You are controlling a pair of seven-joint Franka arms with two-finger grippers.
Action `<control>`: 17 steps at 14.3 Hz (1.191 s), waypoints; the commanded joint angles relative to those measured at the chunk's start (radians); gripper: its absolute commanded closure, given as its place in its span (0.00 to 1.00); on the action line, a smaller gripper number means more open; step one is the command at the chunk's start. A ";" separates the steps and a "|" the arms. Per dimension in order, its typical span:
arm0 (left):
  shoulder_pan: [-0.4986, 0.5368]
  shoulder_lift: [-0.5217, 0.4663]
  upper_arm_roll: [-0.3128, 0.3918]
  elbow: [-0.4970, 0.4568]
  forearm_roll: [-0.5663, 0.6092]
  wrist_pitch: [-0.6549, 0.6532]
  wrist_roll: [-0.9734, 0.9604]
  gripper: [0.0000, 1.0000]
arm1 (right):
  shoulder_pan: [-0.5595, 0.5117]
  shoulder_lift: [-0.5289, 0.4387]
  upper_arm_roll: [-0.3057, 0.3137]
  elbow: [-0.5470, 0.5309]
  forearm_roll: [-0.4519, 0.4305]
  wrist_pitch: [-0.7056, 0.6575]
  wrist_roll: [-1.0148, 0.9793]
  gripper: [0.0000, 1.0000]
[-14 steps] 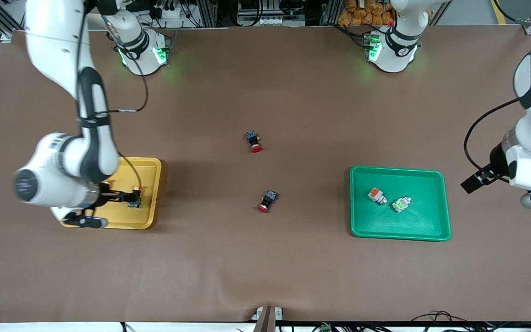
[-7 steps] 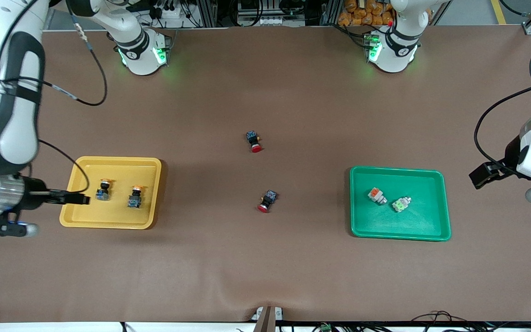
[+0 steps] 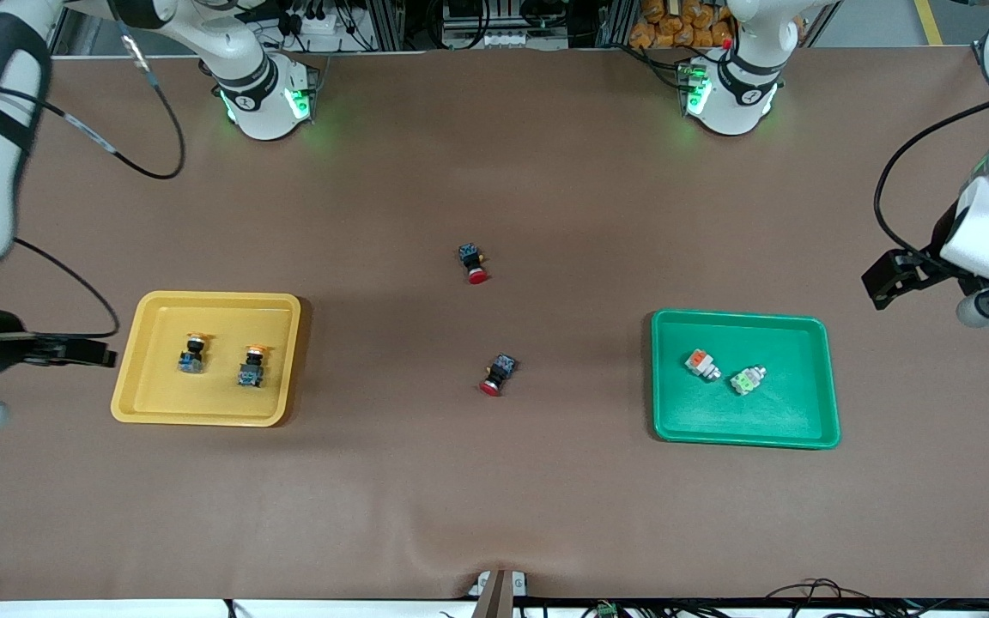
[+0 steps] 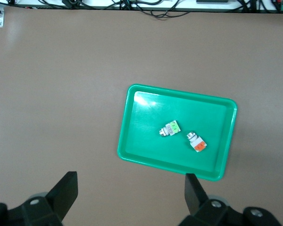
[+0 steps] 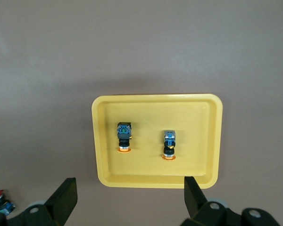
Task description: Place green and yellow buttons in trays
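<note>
Two yellow-capped buttons lie side by side in the yellow tray. The right wrist view shows them in that tray too. A grey button with an orange block and one with a green block rest in the green tray; the left wrist view also shows this tray. My right gripper hangs open and empty over the table, beside the yellow tray at the right arm's end. My left gripper is open and empty above the table past the green tray's corner.
Two red-capped black switches lie on the brown table between the trays, one farther from the front camera, one nearer. A ripple in the table cover sits at the near edge.
My right arm has drawn back from over the yellow tray toward its end of the table, uncovering both yellow buttons. My left arm has shifted a little away from the green tray.
</note>
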 commanded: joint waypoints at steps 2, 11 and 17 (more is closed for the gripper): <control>-0.191 -0.145 0.301 -0.103 -0.126 -0.015 0.156 0.00 | -0.070 -0.122 0.062 0.027 -0.036 -0.092 -0.002 0.00; -0.322 -0.193 0.492 -0.138 -0.260 -0.138 0.179 0.00 | -0.130 -0.314 0.244 -0.082 -0.203 -0.235 0.162 0.00; -0.353 -0.262 0.492 -0.239 -0.265 -0.104 0.155 0.00 | -0.234 -0.620 0.472 -0.533 -0.317 0.049 0.217 0.00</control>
